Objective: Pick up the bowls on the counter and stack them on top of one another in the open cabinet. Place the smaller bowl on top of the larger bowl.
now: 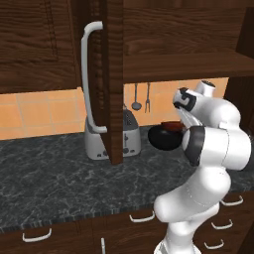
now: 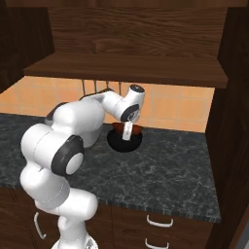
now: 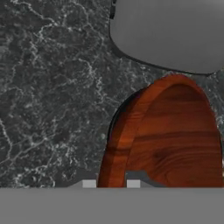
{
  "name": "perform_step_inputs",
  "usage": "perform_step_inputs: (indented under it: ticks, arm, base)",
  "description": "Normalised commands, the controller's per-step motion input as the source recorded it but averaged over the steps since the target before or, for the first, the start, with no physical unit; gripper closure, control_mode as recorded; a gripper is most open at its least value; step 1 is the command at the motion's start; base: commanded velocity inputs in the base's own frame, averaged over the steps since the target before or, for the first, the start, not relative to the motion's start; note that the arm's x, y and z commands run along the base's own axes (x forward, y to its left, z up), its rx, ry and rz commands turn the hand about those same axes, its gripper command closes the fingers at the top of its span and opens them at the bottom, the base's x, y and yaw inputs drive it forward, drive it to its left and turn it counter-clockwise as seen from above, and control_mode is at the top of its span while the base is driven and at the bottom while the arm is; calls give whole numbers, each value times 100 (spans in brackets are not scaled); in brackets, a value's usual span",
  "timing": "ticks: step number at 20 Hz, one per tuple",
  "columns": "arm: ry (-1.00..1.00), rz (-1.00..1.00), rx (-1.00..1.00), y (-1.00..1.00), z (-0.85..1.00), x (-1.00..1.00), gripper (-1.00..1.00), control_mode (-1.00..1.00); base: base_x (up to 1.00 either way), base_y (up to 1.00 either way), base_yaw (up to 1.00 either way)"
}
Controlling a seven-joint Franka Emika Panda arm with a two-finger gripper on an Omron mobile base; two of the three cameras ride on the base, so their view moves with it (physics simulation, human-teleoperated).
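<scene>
Smaller bowl [image 3: 170, 140] pinched by its rim in the closed gripper [image 3: 111, 183], above the counter [image 3: 52, 87].

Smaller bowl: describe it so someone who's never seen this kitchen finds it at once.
Start at the dark marbled counter below the open cabinet, then go right of the silver toaster to the glossy black larger bowl. The smaller bowl is held just above it, in the gripper: shallow, reddish-brown with wood grain, where its neighbours are black or silver.
</scene>
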Motion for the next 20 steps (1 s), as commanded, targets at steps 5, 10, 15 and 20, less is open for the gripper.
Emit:
perform_step_inputs:
  ticks: [5, 10, 15, 20]
  arm:
    - [-19, 0, -3, 8, -20, 23, 100, -100]
    - [-8, 0, -2, 9, -23, 15, 100, -100]
    - [0, 0, -1, 19, -31, 16, 100, -100]
    - [0, 0, -3, 10, -32, 14, 100, -100]
  base:
    - [0, 0, 0]
    - [0, 0, 0]
    - [0, 0, 0]
    - [0, 0, 0]
